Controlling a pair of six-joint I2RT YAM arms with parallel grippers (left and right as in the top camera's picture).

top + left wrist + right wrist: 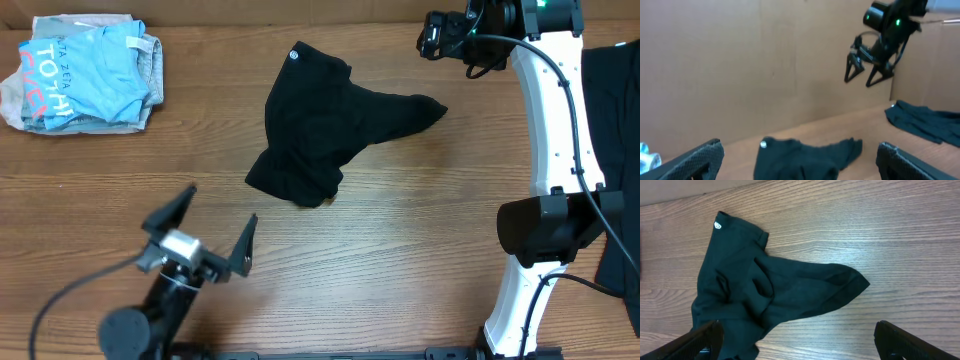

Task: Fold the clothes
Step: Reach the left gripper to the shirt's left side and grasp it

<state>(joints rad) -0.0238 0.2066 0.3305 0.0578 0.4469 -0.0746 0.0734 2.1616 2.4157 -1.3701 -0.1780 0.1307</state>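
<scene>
Fingers of left gripper [222, 205] and right gripper [858, 81] stood spread wide, grasping nothing. Desk [400, 250]: bare wood. Black T-shirt [320, 130]: lay crumpled mid-desk between the arms; likely soft, light and limp, best pinched at a sleeve edge. White logo [296, 55]: sat at its far corner.

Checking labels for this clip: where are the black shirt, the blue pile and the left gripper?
black shirt [330, 120], overhead view, middle of the crumpled fabric.
blue pile [95, 70], overhead view, top shirt's printed front.
left gripper [222, 203], overhead view, midway between its open fingertips.
</scene>
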